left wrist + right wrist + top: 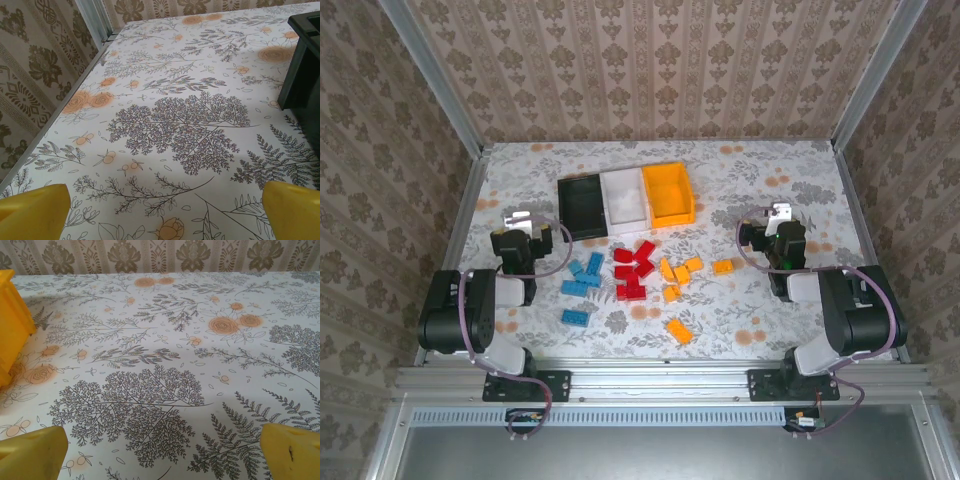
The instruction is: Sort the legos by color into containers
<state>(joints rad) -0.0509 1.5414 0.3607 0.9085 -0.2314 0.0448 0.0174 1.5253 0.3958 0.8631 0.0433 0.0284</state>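
Note:
The legos lie loose at mid-table in three clusters: blue bricks [582, 280], red bricks [633, 270] and orange bricks [678, 272]. One orange brick [679, 332] sits nearer the front. Behind them the containers stand in a row: black bin [582, 205], white bin [626, 198], orange bin [670, 193]. My left gripper [528, 224] hovers left of the blue bricks, open and empty, its yellow fingertips [32, 212] wide apart over bare cloth. My right gripper [780, 218] is right of the orange bricks, open and empty, with fingertips [292, 452] spread.
A flower-patterned cloth [740, 320] covers the table, which has wallpapered walls on three sides. The black bin's corner [305, 65] shows at the right of the left wrist view. The orange bin's side [12, 325] shows at the left of the right wrist view.

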